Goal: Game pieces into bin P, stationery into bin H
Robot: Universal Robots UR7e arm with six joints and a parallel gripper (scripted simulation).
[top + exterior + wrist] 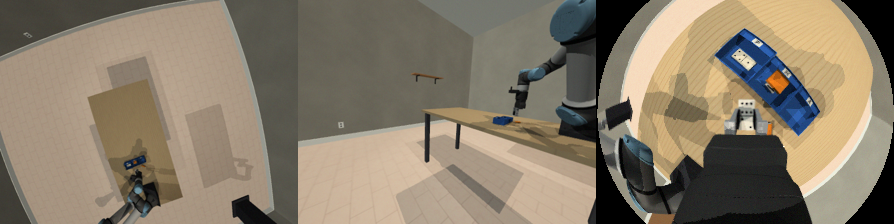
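A row of blue bins lies on the wooden table; it also shows from above [135, 162] and from the side [502, 120]. One end bin holds a white dotted piece [743, 58], the middle one an orange thing [776, 82], and the other end bin [797, 107] looks empty. The bin letters are too small to read. My gripper [746, 114] hangs above the table just short of the bins, shut on a small white piece with dark dots [744, 104], seemingly a domino. The gripper also shows in the top and exterior views [136, 170] [515, 113]. A thin orange stick [768, 125] lies on the table beside the fingers.
The robot's base [150, 194] stands at the near end of the table. The table's right edge runs well away from the bins [842, 143]. A dark box [241, 208] stands on the floor far to the right.
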